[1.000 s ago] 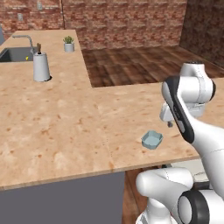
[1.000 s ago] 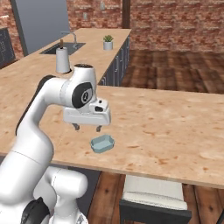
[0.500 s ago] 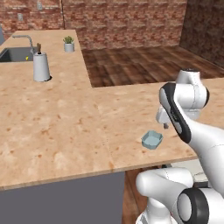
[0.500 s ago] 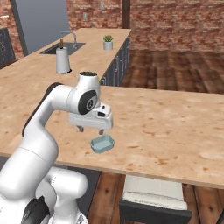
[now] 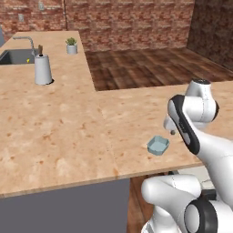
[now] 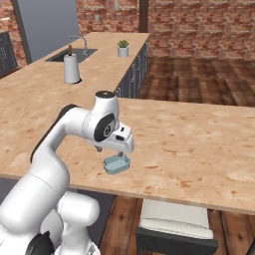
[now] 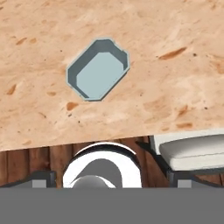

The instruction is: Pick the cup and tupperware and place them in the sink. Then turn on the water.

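The tupperware (image 7: pixel 98 69) sits empty near the tabletop's (image 5: pixel 68 132) front edge, under the arm's wide-open fingers. Light, stiff and likely slick-walled, it looks best pinched across its short sides or over one rim wall.

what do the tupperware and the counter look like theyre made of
Tupperware: probably plastic, pale blue-grey with a smooth, faintly translucent look; thin walls, cut-off corners, lighter floor. Counter: wood-look top, likely laminate or sealed wood; tan, mottled with darker orange flecks, flat matte sheen. Being rendered, neither is certain.
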